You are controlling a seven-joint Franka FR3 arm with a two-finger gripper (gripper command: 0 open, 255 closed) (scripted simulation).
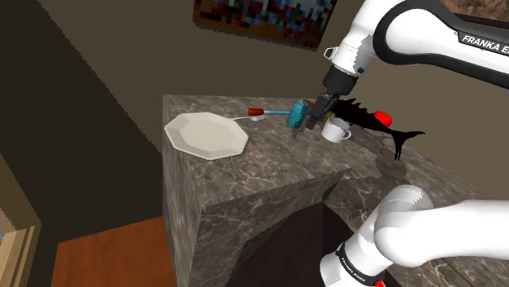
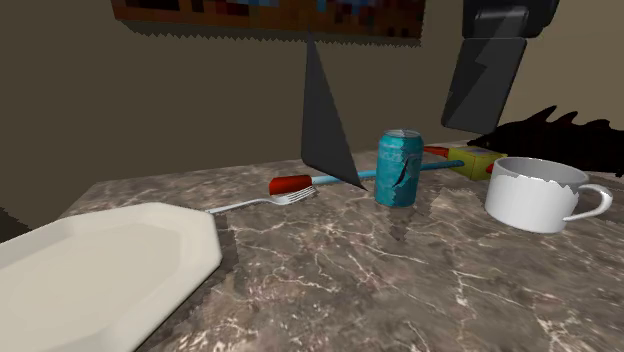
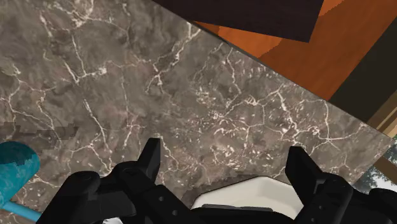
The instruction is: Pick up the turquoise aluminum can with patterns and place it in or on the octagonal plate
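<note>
The black hand (image 3: pixel 224 154) hangs above the marbled worktop (image 3: pixel 127 76), its 2 fingers (image 3: pixel 151 160) wide apart, gripping nothing; the turquoise can (image 3: pixel 14 168) stands just beside it.

The counter (image 2: pixel 400 290) is veined brown marble, the plate (image 2: pixel 100 285) matt white, the fork (image 2: pixel 265 203) tines grey metal.

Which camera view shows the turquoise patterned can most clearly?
The second exterior view: the can stands upright, whole and close, with its pattern visible. The shoulder view shows it small, near the white cup. The wrist view shows a turquoise part beside the open gripper.
</note>
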